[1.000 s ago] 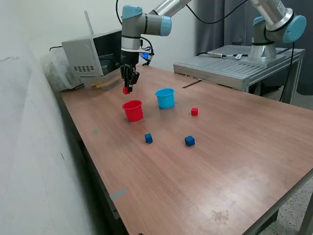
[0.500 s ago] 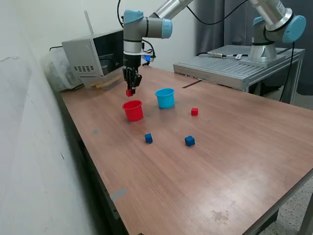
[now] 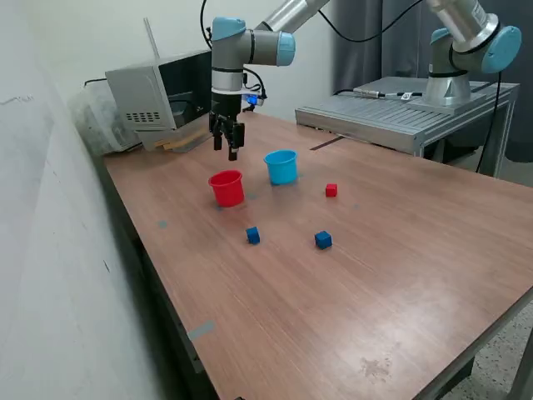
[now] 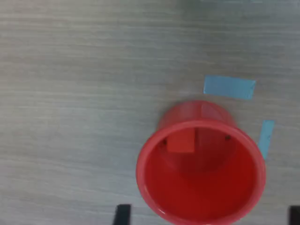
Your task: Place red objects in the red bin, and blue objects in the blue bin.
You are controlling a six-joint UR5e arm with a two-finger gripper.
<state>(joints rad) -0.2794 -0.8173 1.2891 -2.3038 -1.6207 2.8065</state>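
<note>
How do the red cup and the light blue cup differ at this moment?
The red cup sits below the gripper; the light blue cup stands apart, toward the exterior view's right. The wrist view shows a red cube inside the red cup; no cube is visible in the light blue cup, though its inside is hardly seen. Colour also differs, red against light blue. Both are upright, round, tapered and alike in size.

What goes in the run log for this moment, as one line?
claw: open, above red cup | red cube: inside cup | on table: red cube, two blue cubes | light blue cup: contents unseen
</note>
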